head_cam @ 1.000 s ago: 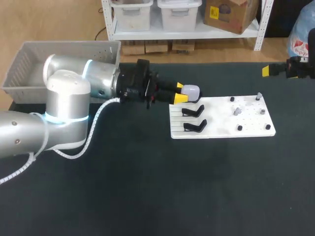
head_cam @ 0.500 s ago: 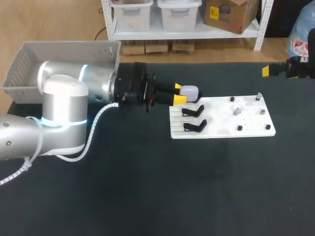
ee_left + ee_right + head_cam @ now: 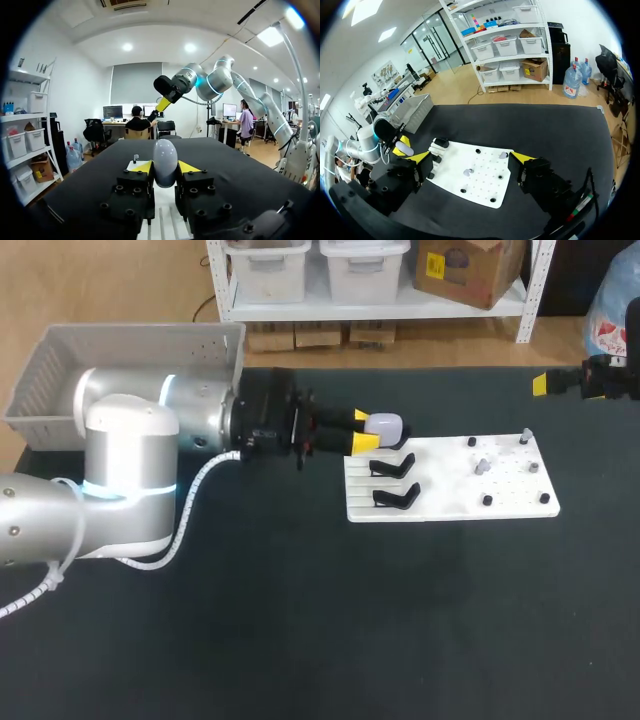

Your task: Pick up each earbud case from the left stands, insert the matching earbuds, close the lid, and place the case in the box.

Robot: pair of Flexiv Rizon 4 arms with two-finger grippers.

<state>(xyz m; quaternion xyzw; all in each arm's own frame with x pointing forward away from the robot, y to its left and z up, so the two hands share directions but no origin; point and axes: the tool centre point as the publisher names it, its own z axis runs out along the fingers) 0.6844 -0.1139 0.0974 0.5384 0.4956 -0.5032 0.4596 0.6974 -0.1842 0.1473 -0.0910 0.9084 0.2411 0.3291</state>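
The earbud case (image 3: 387, 426) is already in the left pincer (image 3: 368, 430). The two yellow tips pinch it from either side at the far-left corner of the white board (image 3: 450, 502). In the left wrist view the case (image 3: 165, 155) stands on end between the fingers of the left pincer (image 3: 165, 166), with its rounded top up and its long axis roughly upright. I can't tell whether it has come clear of its stand. Two empty black stands (image 3: 395, 466) sit on the board just at 6 o'clock of it.

What matters for the next step, I'd judge, is the way from the case to the earbuds. The small grey and dark pieces (image 3: 480, 466) lie on the right half of the board, at about 4 o'clock from the case. They are too small to tell which of them match. The right pincer (image 3: 548, 384) hangs off at 2 o'clock from the case, well apart. It is nearer those pieces than the left one is, so fetching them looks like its job. Its own view shows the right pincer (image 3: 471, 157) spread wide and empty, looking down over the board (image 3: 485, 190).

The left arm lies stretched low across the desk (image 3: 320, 620), pointing to 3 o'clock. The grey box (image 3: 40, 360) sits behind it at about 9 o'clock from the case.
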